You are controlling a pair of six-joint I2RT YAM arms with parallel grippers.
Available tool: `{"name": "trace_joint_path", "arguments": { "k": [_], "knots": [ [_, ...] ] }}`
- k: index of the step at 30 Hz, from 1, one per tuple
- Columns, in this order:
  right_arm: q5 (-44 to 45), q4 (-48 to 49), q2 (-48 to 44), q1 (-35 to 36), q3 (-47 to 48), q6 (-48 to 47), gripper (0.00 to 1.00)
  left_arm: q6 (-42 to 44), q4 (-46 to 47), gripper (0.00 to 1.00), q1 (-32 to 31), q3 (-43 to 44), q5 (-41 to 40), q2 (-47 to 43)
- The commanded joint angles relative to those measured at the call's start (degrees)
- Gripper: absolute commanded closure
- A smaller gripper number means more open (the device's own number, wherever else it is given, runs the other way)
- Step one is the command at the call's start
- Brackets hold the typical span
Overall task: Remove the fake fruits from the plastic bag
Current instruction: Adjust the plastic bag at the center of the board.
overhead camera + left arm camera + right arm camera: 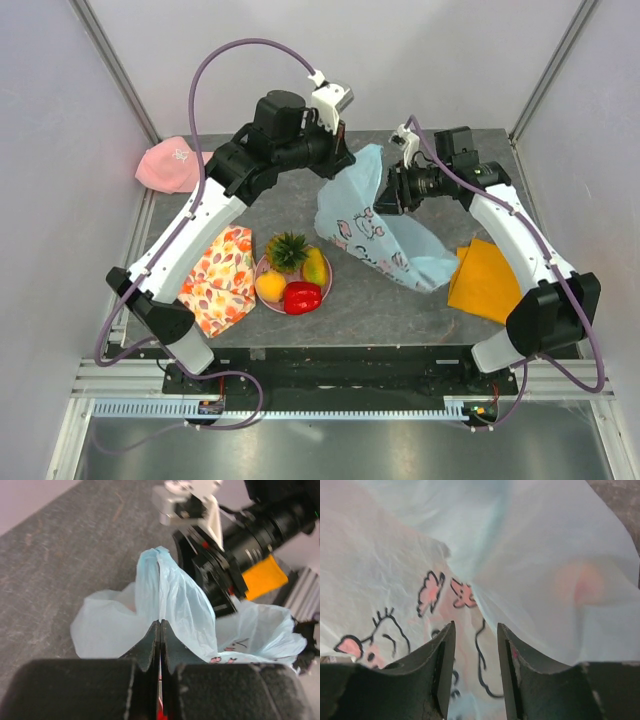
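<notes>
On the grey surface (400, 310), the plastic bag (390, 245) is held up by its rim, clamped in the left gripper (160, 625). The right gripper (476, 630), jaws apart and empty, is set against it; a peach (585, 587) is glimpsed through the film at its two o'clock.

No words or numbers can be read anywhere. The bag (400, 250) bears only a cartoon print, without legible lettering.

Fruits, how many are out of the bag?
4, all on the plate: pineapple, mango, orange, pepper. A pinkish blur shows through the bag, maybe a fifth.
</notes>
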Motion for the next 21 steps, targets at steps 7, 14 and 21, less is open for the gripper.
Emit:
{"name": "trace_joint_path", "arguments": {
  "k": [7,14,21],
  "knots": [
    [-0.4,-3.0,-6.6,1.8,-0.9,3.2,0.56,-7.5,2.6,0.98,0.9,6.7,-10.9,4.0],
    [-1.0,-6.7,-8.1,6.0,-7.8,-3.3,0.53,-8.8,2.9,0.98,1.1,7.4,-12.7,4.7],
    [11.6,1.8,2.3,6.3,-7.7,5.6,0.52,-10.1,2.6,0.99,1.6,10.7,-9.4,5.9]
  ]
}}
